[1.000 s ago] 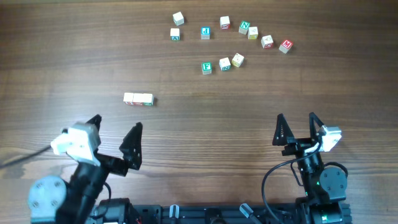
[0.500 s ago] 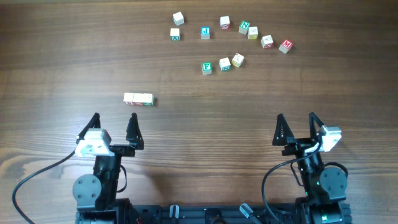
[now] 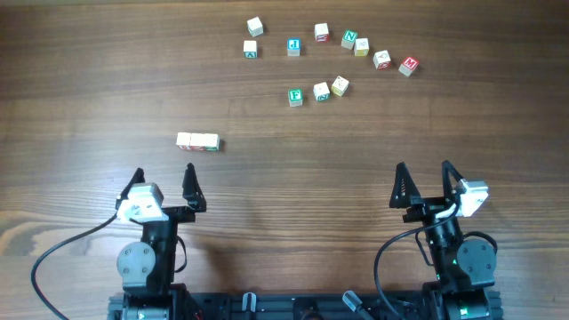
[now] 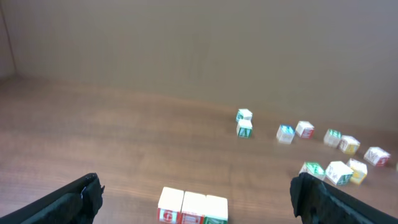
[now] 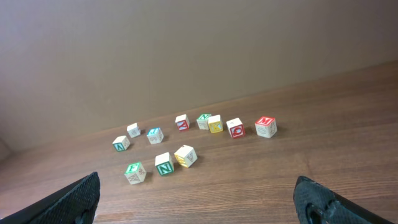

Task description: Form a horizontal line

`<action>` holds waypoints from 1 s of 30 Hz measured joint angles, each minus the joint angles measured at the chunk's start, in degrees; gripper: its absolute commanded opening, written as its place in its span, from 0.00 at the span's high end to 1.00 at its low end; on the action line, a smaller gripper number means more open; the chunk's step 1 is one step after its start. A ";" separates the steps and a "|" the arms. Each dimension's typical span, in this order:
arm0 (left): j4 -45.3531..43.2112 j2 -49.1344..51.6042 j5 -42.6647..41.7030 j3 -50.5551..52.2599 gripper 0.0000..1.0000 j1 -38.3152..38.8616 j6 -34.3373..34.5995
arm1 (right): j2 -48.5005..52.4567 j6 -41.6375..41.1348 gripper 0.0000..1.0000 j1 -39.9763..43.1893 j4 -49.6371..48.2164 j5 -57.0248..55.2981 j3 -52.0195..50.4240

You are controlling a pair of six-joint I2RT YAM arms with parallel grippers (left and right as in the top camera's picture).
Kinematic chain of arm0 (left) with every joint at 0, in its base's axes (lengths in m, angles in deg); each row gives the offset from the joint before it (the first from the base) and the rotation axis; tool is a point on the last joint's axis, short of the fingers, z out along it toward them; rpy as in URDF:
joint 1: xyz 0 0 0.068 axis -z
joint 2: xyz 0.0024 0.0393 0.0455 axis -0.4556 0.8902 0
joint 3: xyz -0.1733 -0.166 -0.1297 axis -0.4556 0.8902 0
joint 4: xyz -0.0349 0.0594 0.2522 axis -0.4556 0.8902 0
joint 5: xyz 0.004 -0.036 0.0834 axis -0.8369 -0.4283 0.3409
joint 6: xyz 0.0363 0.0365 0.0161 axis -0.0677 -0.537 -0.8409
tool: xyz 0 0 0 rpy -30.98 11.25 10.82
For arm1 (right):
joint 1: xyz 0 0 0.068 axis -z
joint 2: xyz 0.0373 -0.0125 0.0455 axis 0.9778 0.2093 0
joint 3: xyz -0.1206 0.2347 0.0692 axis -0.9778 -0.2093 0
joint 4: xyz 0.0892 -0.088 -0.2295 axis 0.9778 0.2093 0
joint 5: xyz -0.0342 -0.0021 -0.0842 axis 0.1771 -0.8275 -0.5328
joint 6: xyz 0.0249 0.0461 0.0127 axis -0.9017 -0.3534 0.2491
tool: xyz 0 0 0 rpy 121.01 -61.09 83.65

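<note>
The line (image 3: 197,141) lay on the table (image 3: 80,80) left of centre, a short row of three pale cubes joined edge to edge and running side to side. In the left wrist view it sat at the bottom of the frame, between the two dark fingers (image 4: 74,200), with red marks on the left and middle faces and green on the right one. The left gripper (image 3: 163,172) was near the front edge, just short of the line, its jaws spread wide and holding nothing. The right gripper (image 3: 424,167) stood well apart on the other side, also near the front edge, its jaws spread just as wide and empty. The loose cubes (image 3: 321,92) lay scattered toward the far side, right of centre and well apart from the line. A rough arc ran along the back. It began at the left with two pale cubes, one just behind the other. Then came the blue-lettered cube (image 3: 293,46), a red-marked one, a green one just beside a yellow one, another red-marked one, and the red M cube (image 3: 408,65) at the right end. Nearer, a trio sat close together in a slanted row, starting with the green F cube (image 3: 295,97). A black cable (image 3: 53,253) curved away from the left arm's base. A plain brown wall (image 5: 186,50) rose behind the table in both wrist views.
</note>
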 measured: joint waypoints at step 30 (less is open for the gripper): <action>2.25 0.00 0.20 0.02 0.00 0.00 0.00 | 0.00 0.00 0.00 0.00 0.00 0.00 0.00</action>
